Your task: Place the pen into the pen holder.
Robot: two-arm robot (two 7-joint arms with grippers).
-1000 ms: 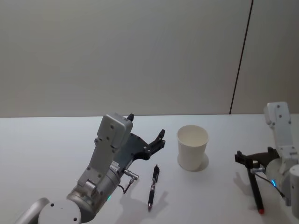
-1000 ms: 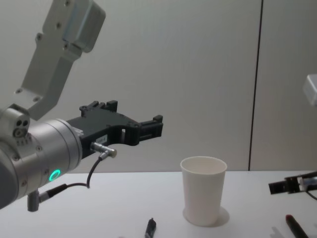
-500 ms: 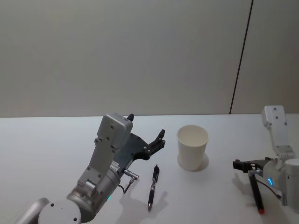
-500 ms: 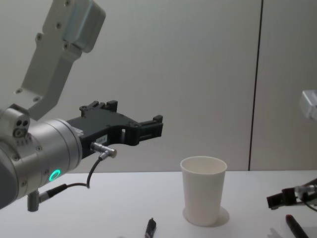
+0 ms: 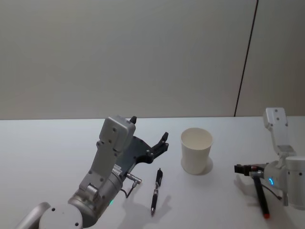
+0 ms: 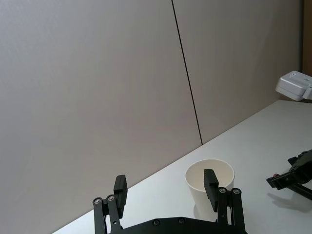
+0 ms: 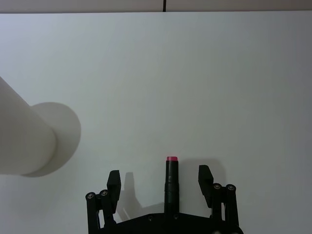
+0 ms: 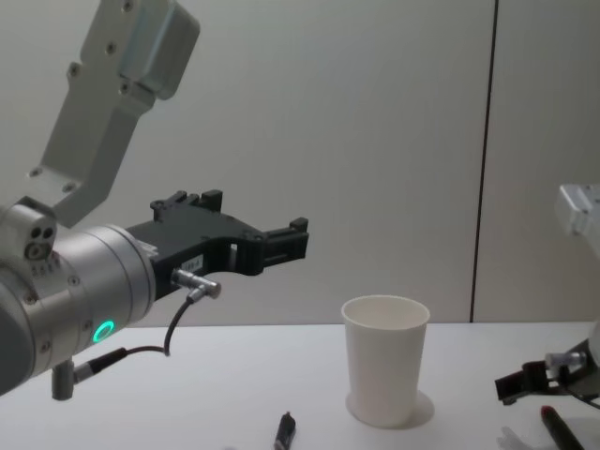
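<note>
My right gripper (image 7: 160, 176) hangs low over the bench (image 5: 57, 152) at the right side, fingers spread wide. In the right wrist view the red-tipped pen (image 7: 171, 183) lies flat between them with bare bench on either side, so nothing is grasped. From the head view that pen (image 5: 260, 195) lies on the bench well to the right of the cup (image 5: 196, 150), red end towards me, and the gripper sits over its far end. I cannot tell whether the fingers touch the bench.

The cup stands upright and empty near the middle of the bench. A black pen (image 5: 156, 191) lies flat to its left. My left gripper (image 6: 165, 185) hovers above that area, released, pointing at the cup (image 6: 210, 183).

Against a second ago, the right gripper has dropped lower and slid a little left, closer onto the red-tipped pen. The left arm, the cup and both pens have not moved.
</note>
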